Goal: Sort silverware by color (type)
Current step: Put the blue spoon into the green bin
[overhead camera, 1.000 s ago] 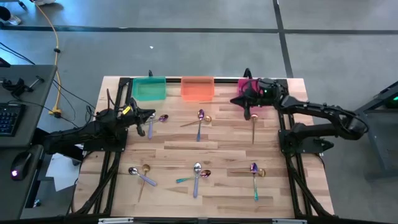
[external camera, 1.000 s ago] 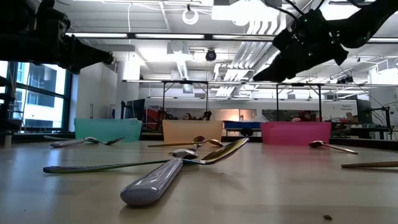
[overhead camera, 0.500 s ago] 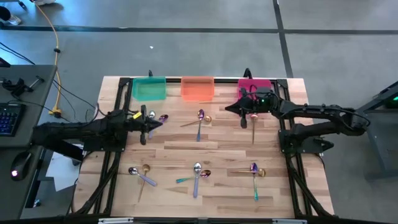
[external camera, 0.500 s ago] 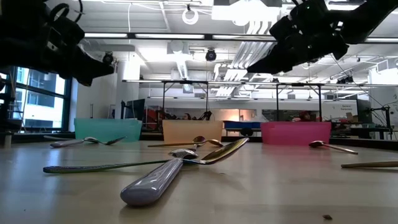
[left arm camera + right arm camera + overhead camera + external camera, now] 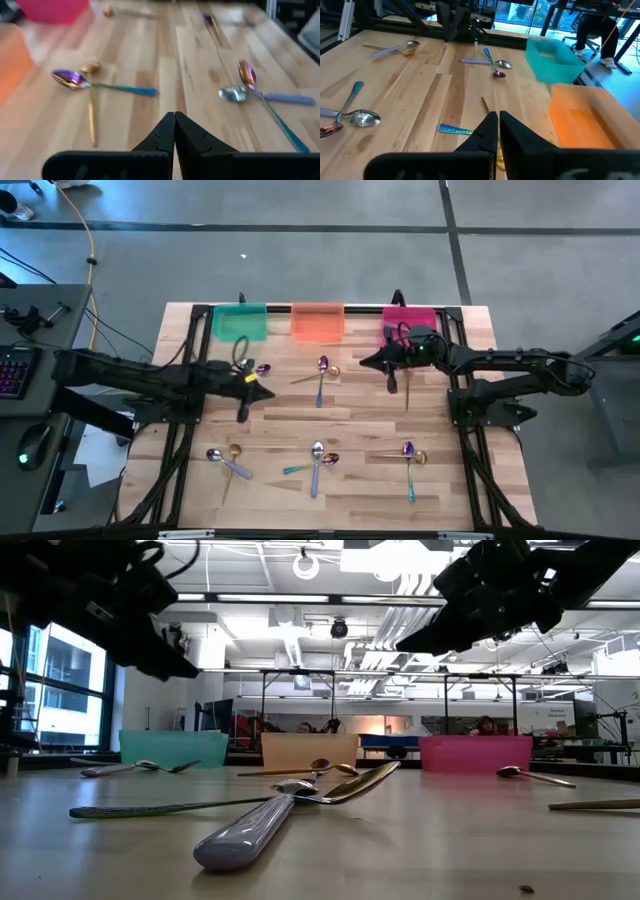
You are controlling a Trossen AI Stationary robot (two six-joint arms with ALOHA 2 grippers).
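Silverware lies mostly in pairs on the wooden table [image 5: 280,420]. An iridescent spoon [image 5: 262,368] and a silver piece [image 5: 241,352] lie far left. An iridescent spoon [image 5: 322,366] crosses a gold one [image 5: 333,370] far centre, and both also show in the left wrist view [image 5: 70,78]. A gold spoon [image 5: 408,392] lies far right. More groups lie near left [image 5: 224,458], near centre [image 5: 318,452] and near right [image 5: 410,454]. My left gripper [image 5: 243,412] is shut and empty above the table's left-centre. My right gripper [image 5: 390,384] is shut and empty just near of the pink bin [image 5: 420,314].
A green bin [image 5: 240,322], an orange bin [image 5: 317,321] and the pink bin stand in a row along the far edge. In the low view both arms [image 5: 150,630] [image 5: 490,595] hang well above the table top. Bare wood lies between the far and near groups of silverware.
My left gripper has gone toward the table's near edge and a little right, away from the far-left spoons. My right gripper has come away from the pink bin toward the near edge, a short way. No silverware has moved.
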